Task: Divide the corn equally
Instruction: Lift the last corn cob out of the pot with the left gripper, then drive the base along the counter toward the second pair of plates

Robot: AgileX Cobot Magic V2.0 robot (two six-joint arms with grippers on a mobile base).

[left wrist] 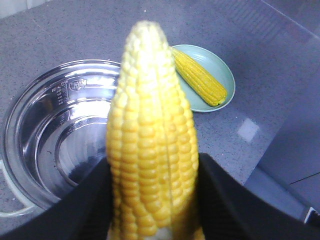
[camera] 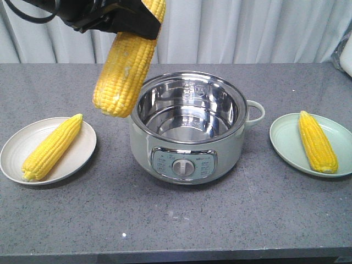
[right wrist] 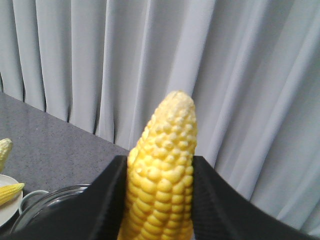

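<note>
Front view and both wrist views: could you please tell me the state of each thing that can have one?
Pot: lidless, empty.
Left gripper: shut on a corn cob, held in the air.
Right gripper: shut on a second cob, raised.
Beige plate: holds a third cob, lying flat.
Green plate: holds a fourth cob, lying flat.

No text, brand or number is legible in any view. The control panel [camera: 183, 163] on the front of the electric pot [camera: 220, 144] carries small printed marks at 9 and 3 o'clock of its dial [camera: 182, 167], too small to read. In the left wrist view, the pot's steel inner wall [left wrist: 30, 130] bears a stamped emblem [left wrist: 77, 85] and a column of graduation marks [left wrist: 61, 95] at about 10 o'clock of the bowl, both blurred beyond reading.
</note>
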